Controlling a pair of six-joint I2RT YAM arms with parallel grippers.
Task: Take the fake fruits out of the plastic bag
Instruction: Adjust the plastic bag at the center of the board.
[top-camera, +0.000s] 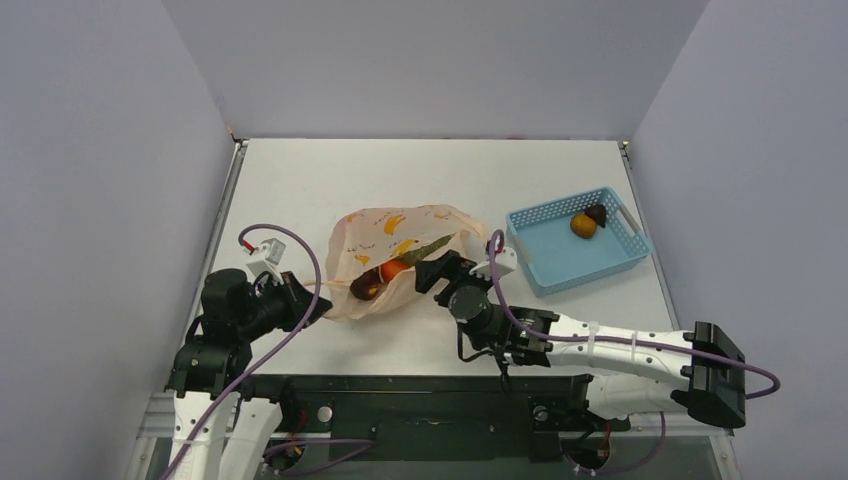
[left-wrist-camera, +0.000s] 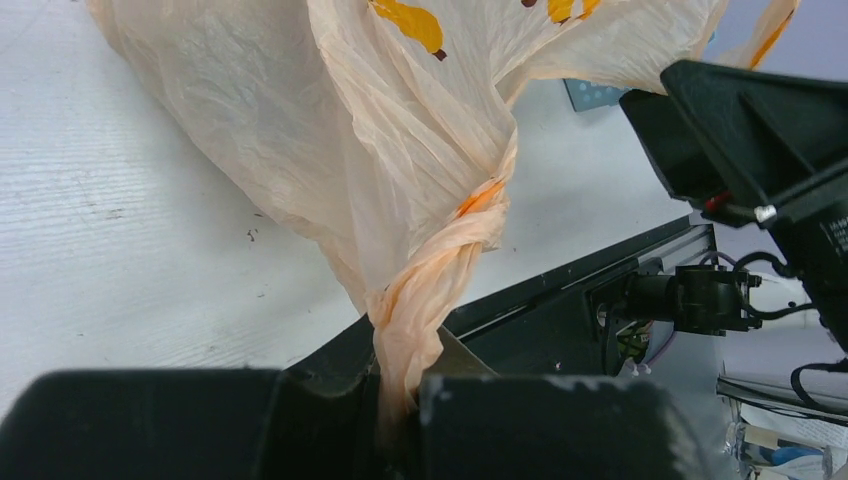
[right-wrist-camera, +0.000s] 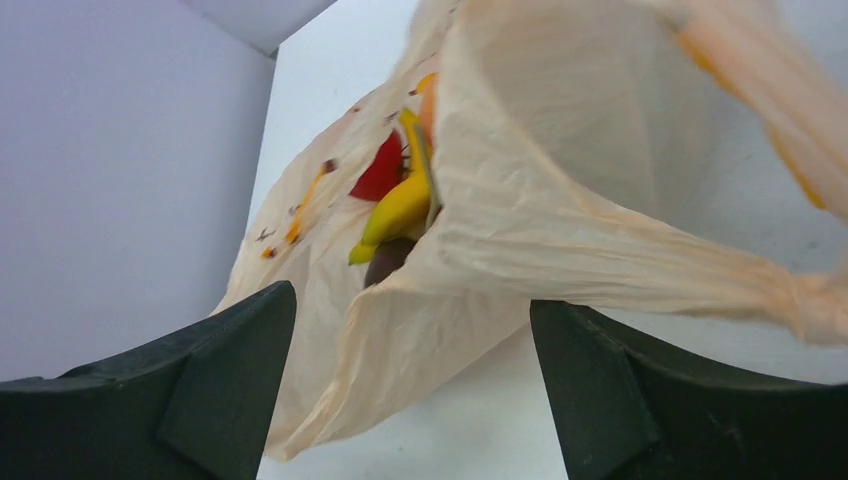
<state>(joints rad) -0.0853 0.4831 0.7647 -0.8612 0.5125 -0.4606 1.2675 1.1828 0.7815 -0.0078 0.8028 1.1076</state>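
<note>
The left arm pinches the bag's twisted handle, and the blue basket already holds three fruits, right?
Not quite: the basket holds two, an orange fruit and a dark fruit, as the top view shows. The left end effector does pinch the bag by its handle.

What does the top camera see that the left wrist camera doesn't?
Only the top view: the whole blue basket with an orange fruit and a dark fruit in it, plus fruits inside the bag. Only the left wrist view: the bag's twisted handle up close, pinched in the shut left tool. Both: the bag, the white table and the right tool.
</note>
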